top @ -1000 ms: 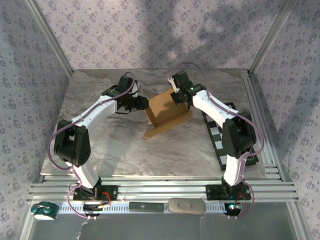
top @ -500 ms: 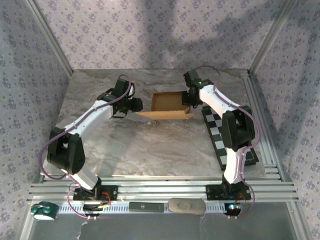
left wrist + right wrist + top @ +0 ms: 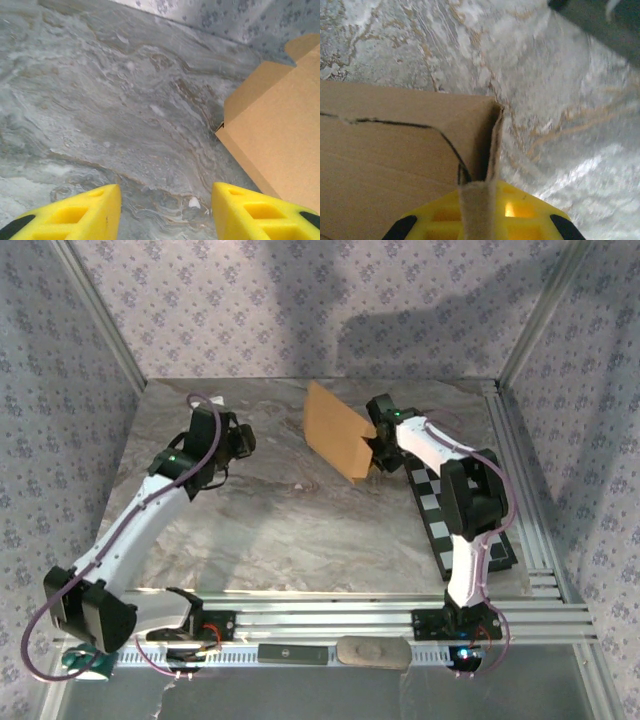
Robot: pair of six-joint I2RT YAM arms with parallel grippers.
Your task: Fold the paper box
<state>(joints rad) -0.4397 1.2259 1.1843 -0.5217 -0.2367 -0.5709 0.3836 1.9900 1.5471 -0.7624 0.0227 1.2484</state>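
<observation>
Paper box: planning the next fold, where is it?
In the top view the paper box stands tilted far back, right of centre, an edge pinched in the right hand, beside the checkered board.

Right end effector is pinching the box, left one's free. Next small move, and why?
Probably ease the left end effector toward the near edge of the paper box. The box is tilted up, one wall pinched in the shut right end effector, while the left one's fingers stand apart with nothing between, short of the box. A second contact looks needed to fold.
</observation>
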